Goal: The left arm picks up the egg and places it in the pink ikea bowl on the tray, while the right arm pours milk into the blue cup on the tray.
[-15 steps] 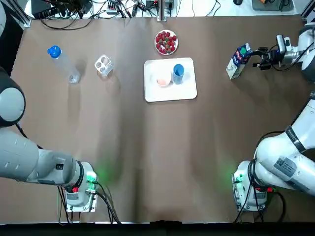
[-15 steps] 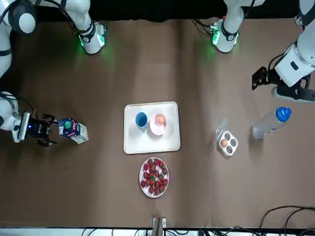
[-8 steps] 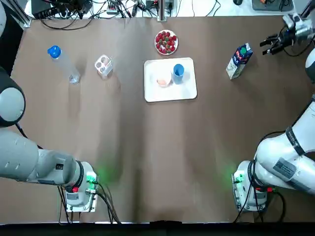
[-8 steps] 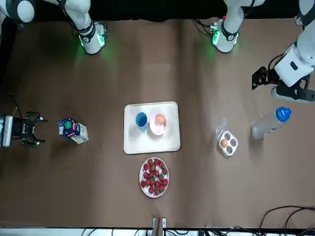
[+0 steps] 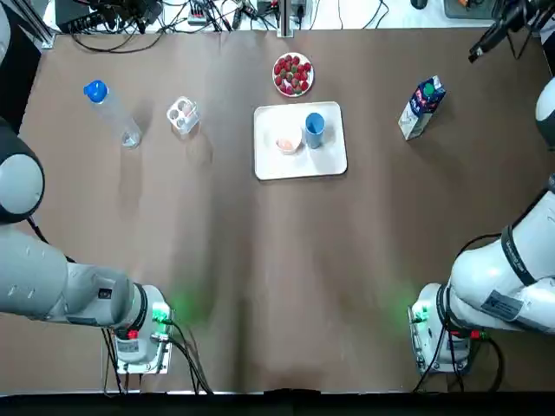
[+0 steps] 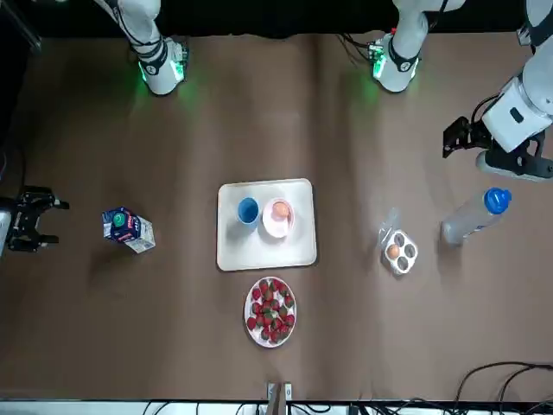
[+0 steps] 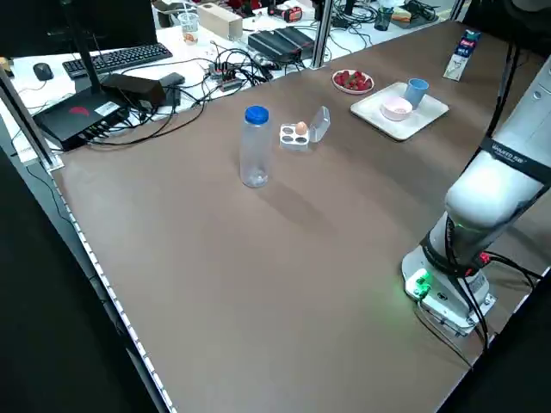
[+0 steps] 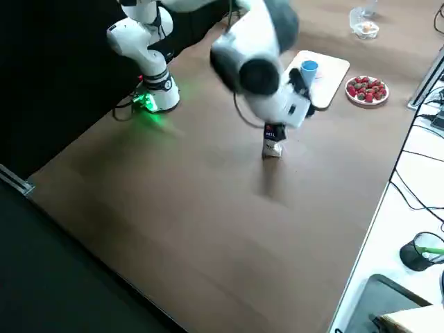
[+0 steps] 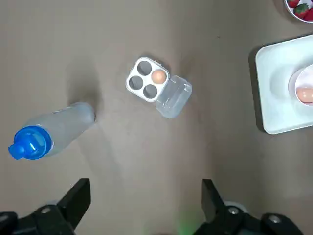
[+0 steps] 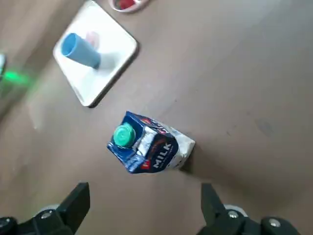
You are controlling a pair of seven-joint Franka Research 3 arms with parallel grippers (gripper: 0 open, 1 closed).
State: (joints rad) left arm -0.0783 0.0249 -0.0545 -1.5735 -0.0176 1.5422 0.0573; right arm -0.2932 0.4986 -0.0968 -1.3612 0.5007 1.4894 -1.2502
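Right claw (image 6: 52, 220) is hanging wide open at the table's edge, holding nothing. The milk carton (image 6: 128, 230) is standing near it, not touching. Past that, the blue cup (image 6: 248, 211) and pink bowl (image 6: 275, 228) are sitting side by side on the white tray (image 6: 268, 256), and an egg (image 6: 281, 209) is lying in the bowl. Farther on, an egg box (image 6: 404, 257) is holding another egg. The left claw (image 6: 453, 140) is hovering wide open by the bottle (image 6: 471, 218).
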